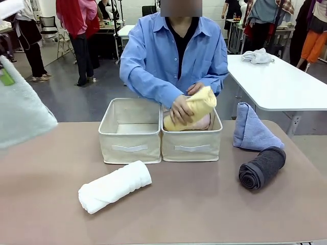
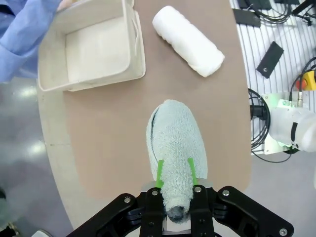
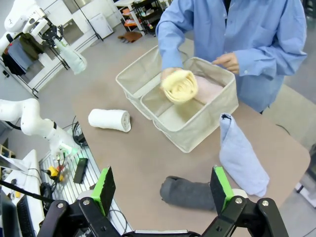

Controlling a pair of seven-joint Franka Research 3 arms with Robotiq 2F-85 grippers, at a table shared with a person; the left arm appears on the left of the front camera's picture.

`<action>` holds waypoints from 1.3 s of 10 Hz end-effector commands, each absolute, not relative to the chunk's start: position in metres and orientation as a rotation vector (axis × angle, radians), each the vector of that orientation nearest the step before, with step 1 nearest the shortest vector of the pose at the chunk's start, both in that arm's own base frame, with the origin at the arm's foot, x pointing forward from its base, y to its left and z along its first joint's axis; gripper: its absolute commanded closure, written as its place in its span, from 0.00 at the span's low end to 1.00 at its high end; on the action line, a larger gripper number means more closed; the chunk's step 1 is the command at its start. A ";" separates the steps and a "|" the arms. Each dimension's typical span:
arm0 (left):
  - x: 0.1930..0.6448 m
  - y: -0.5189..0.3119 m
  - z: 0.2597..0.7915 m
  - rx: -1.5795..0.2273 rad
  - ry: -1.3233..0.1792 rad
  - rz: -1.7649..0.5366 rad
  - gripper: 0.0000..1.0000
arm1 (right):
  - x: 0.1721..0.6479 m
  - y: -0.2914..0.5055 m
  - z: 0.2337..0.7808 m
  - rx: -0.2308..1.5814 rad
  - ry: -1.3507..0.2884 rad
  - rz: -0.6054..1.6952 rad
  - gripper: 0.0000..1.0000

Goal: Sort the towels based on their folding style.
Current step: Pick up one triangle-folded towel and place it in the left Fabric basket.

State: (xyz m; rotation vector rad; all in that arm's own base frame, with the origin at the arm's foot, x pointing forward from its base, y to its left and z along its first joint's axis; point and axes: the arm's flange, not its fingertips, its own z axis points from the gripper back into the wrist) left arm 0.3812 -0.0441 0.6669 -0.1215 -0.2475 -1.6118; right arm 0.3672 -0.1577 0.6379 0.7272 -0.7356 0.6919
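My left gripper is shut on the narrow end of a grey-green folded towel, held high above the table's left side. A white roll lies on the table in front of the empty left basket. The person's hand holds a yellow roll over the right basket, where a pink roll lies. A light blue pointed fold stands at the right, with a dark grey roll lying in front of it. My right gripper hangs open to the near right of the dark grey roll.
The two beige baskets stand side by side at the table's far middle, just in front of the person. A white table with a crumpled cloth stands behind on the right. Cables and gear lie on a ribbed metal platform off the table's near edge.
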 end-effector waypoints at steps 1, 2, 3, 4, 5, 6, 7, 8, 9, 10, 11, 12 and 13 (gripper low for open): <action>0.377 -0.030 0.668 -0.140 -0.284 -1.571 0.98 | 0.366 -0.157 0.637 0.741 -0.747 0.698 0.00; 0.381 -0.044 0.667 -0.122 -0.248 -1.612 0.98 | 0.366 -0.157 0.637 0.741 -0.747 0.698 0.00; 0.381 -0.044 0.667 -0.122 -0.248 -1.612 0.98 | 0.366 -0.157 0.637 0.741 -0.747 0.698 0.00; 0.381 -0.044 0.667 -0.122 -0.248 -1.612 0.98 | 0.366 -0.157 0.637 0.741 -0.747 0.698 0.00; 0.381 -0.044 0.667 -0.122 -0.248 -1.612 0.98 | 0.366 -0.157 0.637 0.741 -0.747 0.698 0.00; 0.381 -0.044 0.667 -0.122 -0.248 -1.612 0.98 | 0.366 -0.157 0.637 0.741 -0.747 0.698 0.00; 0.381 -0.044 0.667 -0.122 -0.248 -1.612 0.98 | 0.366 -0.157 0.637 0.741 -0.747 0.698 0.00; 0.381 -0.044 0.667 -0.122 -0.248 -1.612 0.98 | 0.366 -0.157 0.637 0.741 -0.747 0.698 0.00; 0.381 -0.044 0.667 -0.122 -0.248 -1.612 0.98 | 0.366 -0.157 0.637 0.741 -0.747 0.698 0.00; 0.381 -0.044 0.667 -0.122 -0.248 -1.612 0.98 | 0.366 -0.157 0.637 0.741 -0.747 0.698 0.00; 0.381 -0.044 0.667 -0.122 -0.248 -1.612 0.98 | 0.366 -0.157 0.637 0.741 -0.747 0.698 0.00; 0.384 -0.045 0.663 -0.131 -0.250 -1.611 0.84 | 0.366 -0.157 0.637 0.741 -0.747 0.698 0.00; 0.392 -0.058 0.659 -0.043 -0.204 -1.691 0.84 | 0.366 -0.157 0.637 0.741 -0.747 0.698 0.00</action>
